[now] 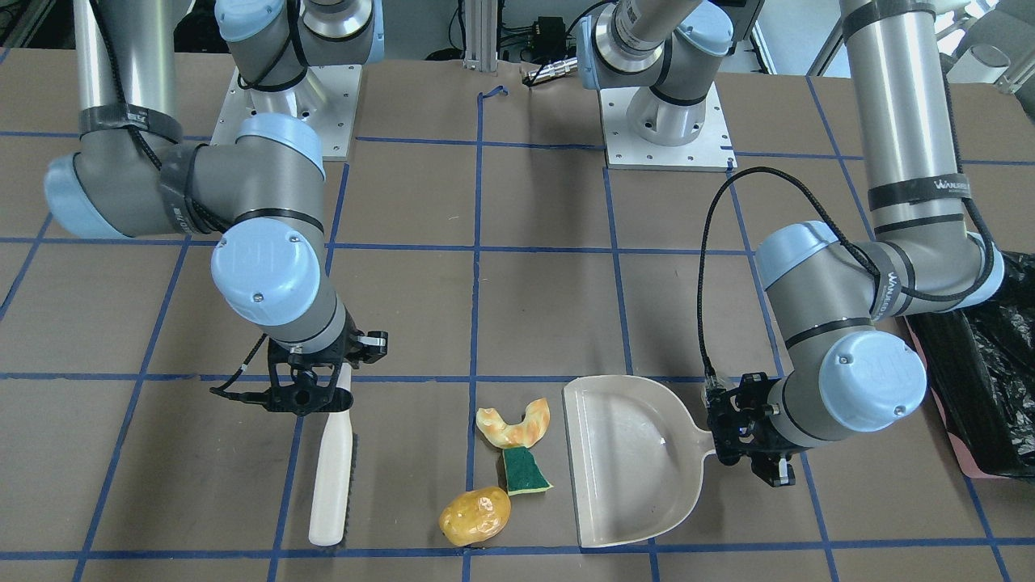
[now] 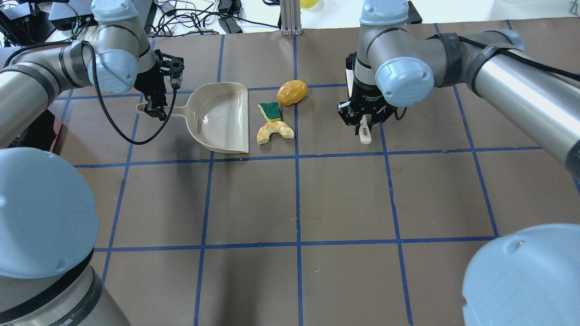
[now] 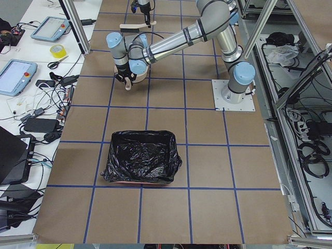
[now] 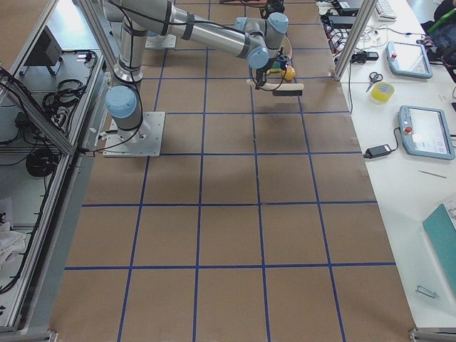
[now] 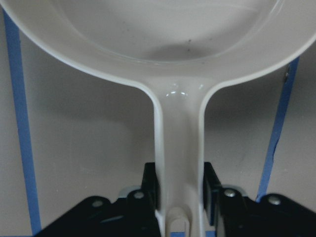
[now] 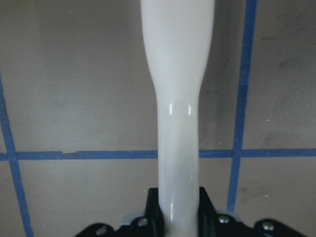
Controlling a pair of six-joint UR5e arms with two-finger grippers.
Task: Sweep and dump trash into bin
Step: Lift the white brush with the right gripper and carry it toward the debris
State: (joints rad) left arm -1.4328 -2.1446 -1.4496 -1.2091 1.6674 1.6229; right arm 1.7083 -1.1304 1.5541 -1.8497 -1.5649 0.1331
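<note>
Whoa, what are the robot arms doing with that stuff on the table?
It's getting ready to sweep. The left gripper holds the dustpan by its handle, and the right gripper holds the brush. The potato, peel and green sponge lie on the table between them, by the pan's open edge. None is swept in yet. The bin sits off on the robot's left.

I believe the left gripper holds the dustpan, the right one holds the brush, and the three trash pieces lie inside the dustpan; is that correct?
No: the lump, peel and sponge wedge lie on the table beside the dustpan, not inside it, as the front-facing view shows. The left gripper holds the dustpan and the right gripper the brush.
</note>
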